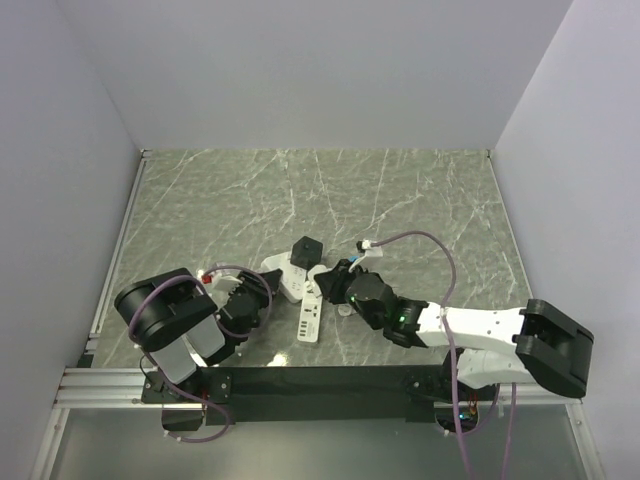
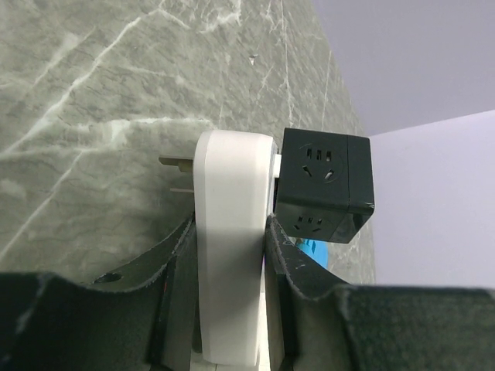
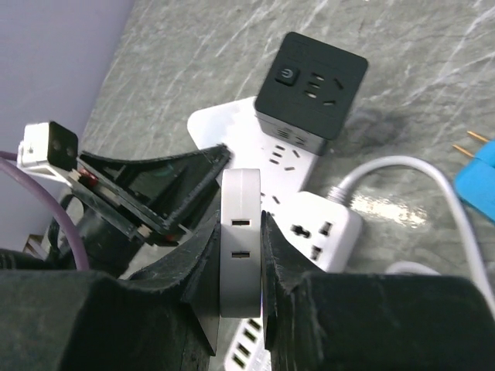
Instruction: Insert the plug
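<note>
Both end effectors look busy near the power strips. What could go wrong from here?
Collision: the left end effector, shut on a white adapter, and the right end effector, shut on a white USB charger plug, sit close together and could bump. Snag: the white cable loops beside the right one. The blue plug lies apart, ungrasped.
</note>
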Controlling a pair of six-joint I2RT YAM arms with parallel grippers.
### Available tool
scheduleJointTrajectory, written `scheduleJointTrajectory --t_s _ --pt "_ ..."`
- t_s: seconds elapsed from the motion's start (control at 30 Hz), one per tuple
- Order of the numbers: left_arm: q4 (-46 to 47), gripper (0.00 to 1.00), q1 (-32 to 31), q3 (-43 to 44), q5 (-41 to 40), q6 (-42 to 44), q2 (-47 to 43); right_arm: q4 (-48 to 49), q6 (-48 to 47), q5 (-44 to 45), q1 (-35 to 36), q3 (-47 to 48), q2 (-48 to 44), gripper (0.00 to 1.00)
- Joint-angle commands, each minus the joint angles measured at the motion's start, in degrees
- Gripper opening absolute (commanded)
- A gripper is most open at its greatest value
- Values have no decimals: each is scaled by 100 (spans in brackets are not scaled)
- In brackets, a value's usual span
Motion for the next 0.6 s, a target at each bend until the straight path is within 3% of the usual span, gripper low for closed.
scheduleJointTrajectory --t_s 0.0,0.27,0.57 --pt "252 0 -139 86 110 193 39 333 180 476 95 352 204 0" --pt "-398 0 -279 315 -4 273 -330 324 338 607 139 747 811 0" --pt "-284 0 -341 288 -83 238 -216 377 575 704 148 914 1409 0"
